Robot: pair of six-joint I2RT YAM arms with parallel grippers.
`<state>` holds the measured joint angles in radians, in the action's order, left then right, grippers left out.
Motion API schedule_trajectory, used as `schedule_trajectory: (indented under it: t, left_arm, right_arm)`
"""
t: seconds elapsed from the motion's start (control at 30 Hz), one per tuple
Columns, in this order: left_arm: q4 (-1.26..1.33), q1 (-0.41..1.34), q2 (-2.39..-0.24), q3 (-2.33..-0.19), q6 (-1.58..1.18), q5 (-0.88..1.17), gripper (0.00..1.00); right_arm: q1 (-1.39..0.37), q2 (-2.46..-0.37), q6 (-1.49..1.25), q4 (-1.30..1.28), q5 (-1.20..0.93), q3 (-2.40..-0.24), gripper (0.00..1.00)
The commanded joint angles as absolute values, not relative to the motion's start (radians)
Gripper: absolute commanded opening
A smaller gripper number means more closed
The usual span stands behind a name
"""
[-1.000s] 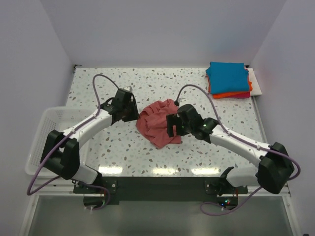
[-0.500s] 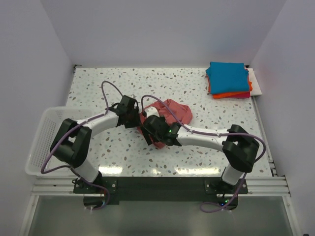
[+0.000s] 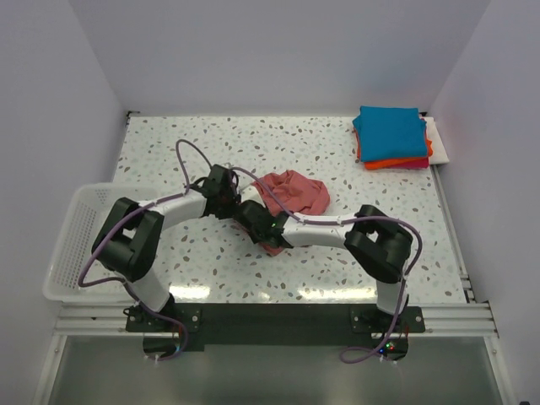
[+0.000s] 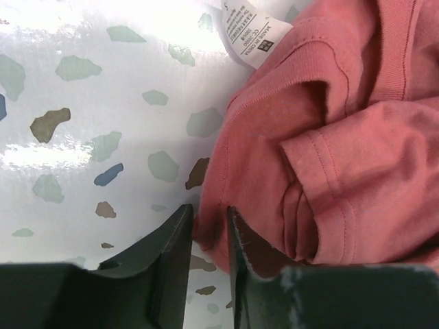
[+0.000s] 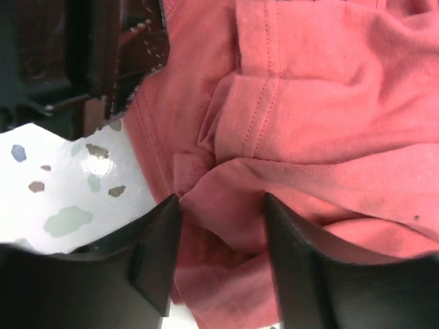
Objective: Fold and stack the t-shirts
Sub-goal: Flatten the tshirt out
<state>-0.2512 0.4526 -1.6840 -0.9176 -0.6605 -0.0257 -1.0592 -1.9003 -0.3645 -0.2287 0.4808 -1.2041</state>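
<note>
A crumpled dusty-red t-shirt lies mid-table. My left gripper sits at its left edge. In the left wrist view the jaws of this gripper are nearly together, pinching the hem of the shirt. My right gripper reaches across to the shirt's near-left corner. In the right wrist view this gripper stands apart, with a raised fold of the shirt between the fingers. A folded teal-blue t-shirt tops an orange one at the back right.
A white mesh basket sits at the table's left edge. The shirt's white care label lies on the speckled tabletop. The left arm's dark wrist is close beside my right gripper. Walls enclose the table on three sides.
The right arm swung left across the shirt to its near-left corner, and its jaws narrowed. The left gripper moved down onto the hem. The bulk of the shirt shifted back and right.
</note>
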Motion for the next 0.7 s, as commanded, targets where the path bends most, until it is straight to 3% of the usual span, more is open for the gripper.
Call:
schedule_trajectory:
  t: [0.0, 0.07, 0.1, 0.13, 0.4, 0.67]
  left_arm:
    - [-0.224, 0.448, -1.703, -0.916, -0.676, -0.049, 0.3]
    - [-0.238, 0.446, -1.691, -0.92, -0.678, -0.064, 0.16]
    - [-0.247, 0.443, -1.681, -0.92, -0.683, -0.075, 0.1]
    - [-0.265, 0.44, -1.668, -0.92, -0.683, -0.084, 0.0]
    - [-0.392, 0.289, -1.416, -0.908, -0.657, -0.12, 0.0]
    - [-0.505, 0.259, -1.246, -0.997, -0.623, -0.127, 0.0]
  right_arm:
    - [-1.037, -1.887, -0.399, -0.147, 0.551, -1.22, 0.36]
    - [-1.025, -1.837, -0.416, -0.156, 0.569, -1.2, 0.19]
    - [-1.013, -1.807, -0.419, -0.163, 0.578, -1.19, 0.07]
    - [-1.003, -1.777, -0.422, -0.187, 0.589, -1.171, 0.02]
    - [-0.751, -1.28, -0.439, -0.411, 0.609, -1.075, 0.0]
    - [-0.621, -1.097, -0.362, -0.575, 0.666, -1.167, 0.0]
